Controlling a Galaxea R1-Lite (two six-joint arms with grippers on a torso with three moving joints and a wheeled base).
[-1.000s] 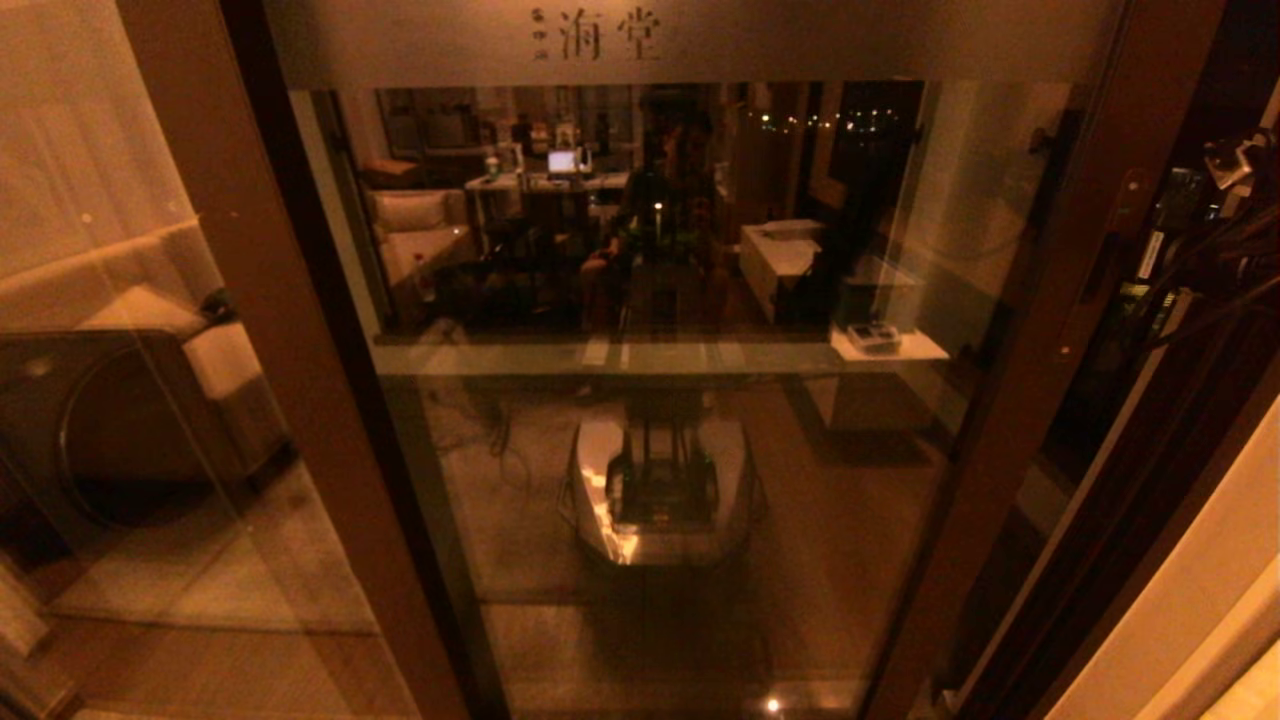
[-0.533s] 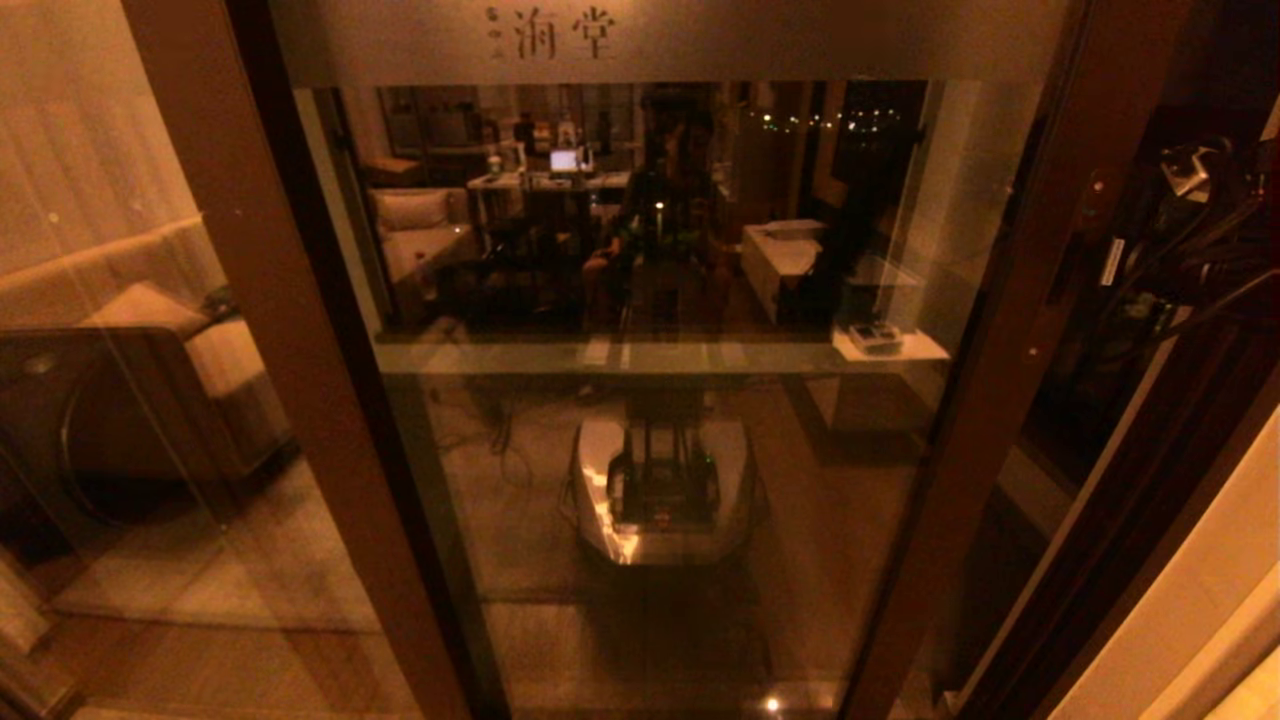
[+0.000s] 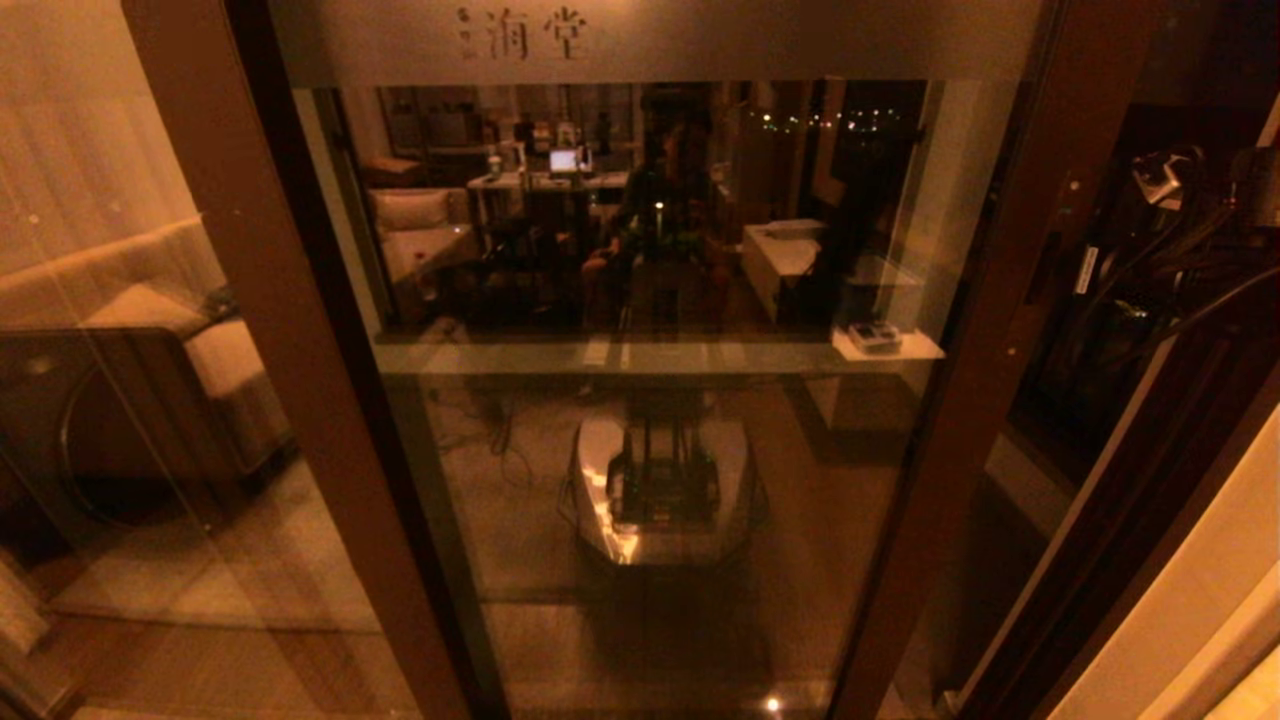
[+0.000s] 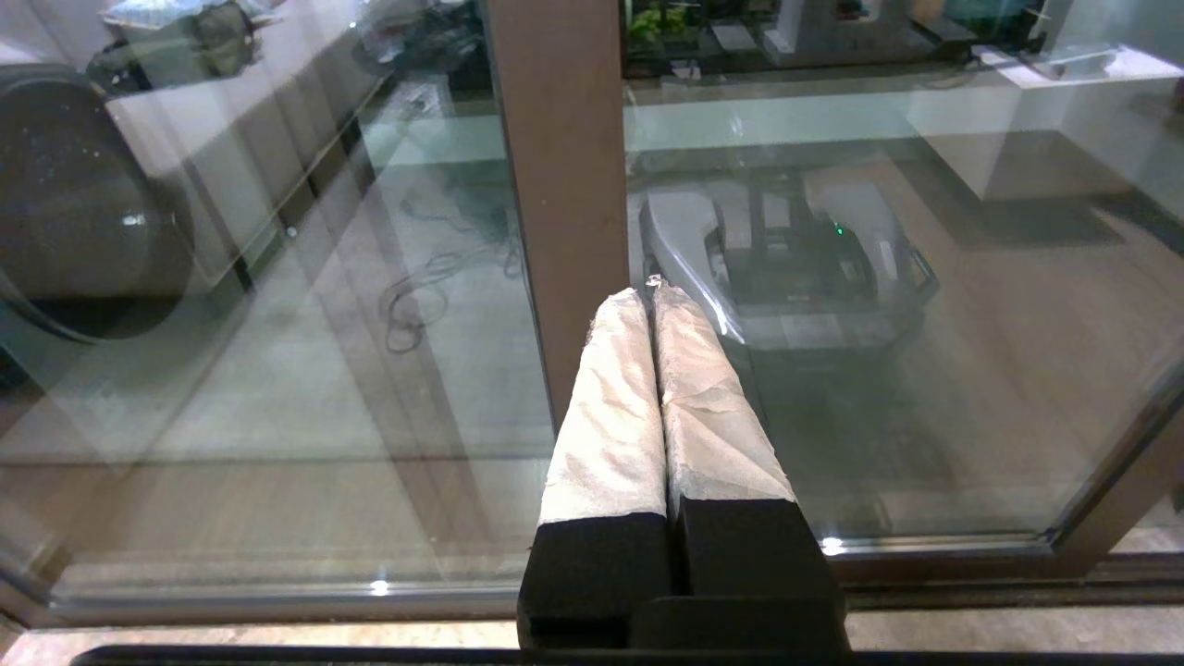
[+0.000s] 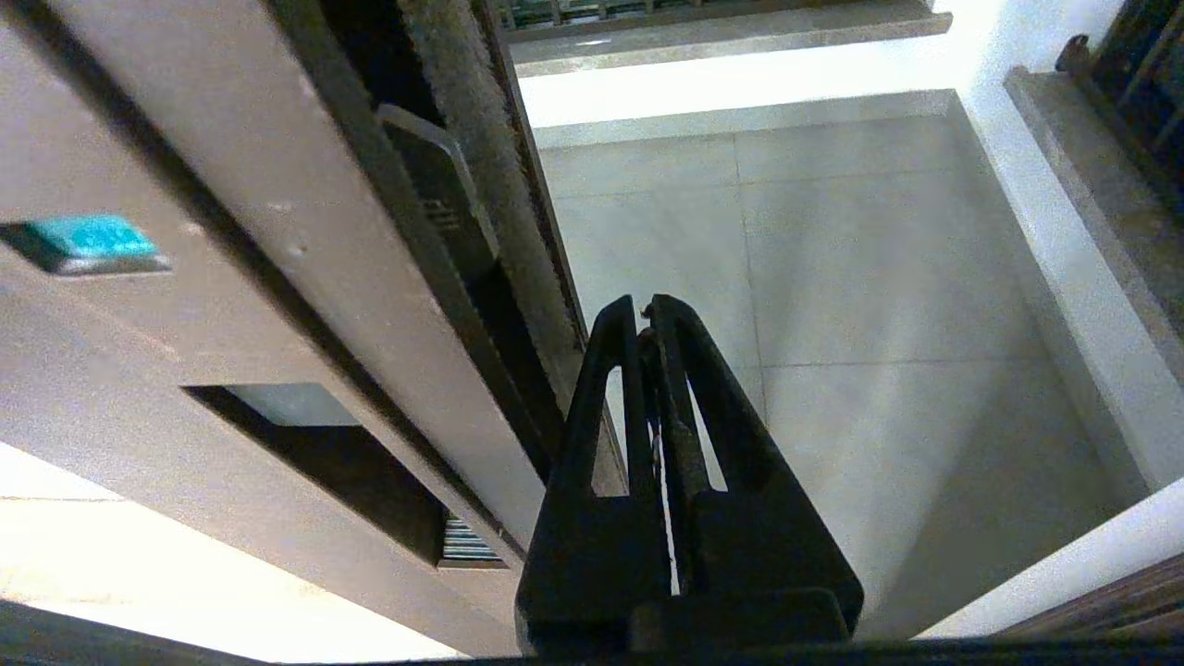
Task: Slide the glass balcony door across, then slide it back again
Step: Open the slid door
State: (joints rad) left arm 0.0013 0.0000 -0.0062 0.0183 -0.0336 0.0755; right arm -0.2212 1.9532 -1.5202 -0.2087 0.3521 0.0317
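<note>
Glass fills most of what we see from the head view: the glass balcony door (image 3: 660, 400), a tall pane in a brown wooden frame, stands straight ahead of us, its frosted top band (image 3: 640, 40) bearing dark characters. Its right stile (image 3: 1000, 330) runs down the right of the view, with a dark gap beyond it where our right arm's cables (image 3: 1190, 250) hang. To the left, a second brown-framed glass panel (image 3: 120, 400) shows a pale sofa (image 3: 200, 330) behind it.

Our left gripper (image 4: 655, 296) has its cloth-wrapped fingers (image 4: 610, 407) pressed together with nothing between them, the tips pointing at the door's brown left stile (image 4: 564, 185); we cannot tell whether they touch it.

Our right gripper (image 5: 643, 310) has its black fingers closed on nothing, just beside the door's edge (image 5: 481, 185) with its recessed lock plate (image 5: 435, 199), above the pale tiled balcony floor (image 5: 832, 277).
</note>
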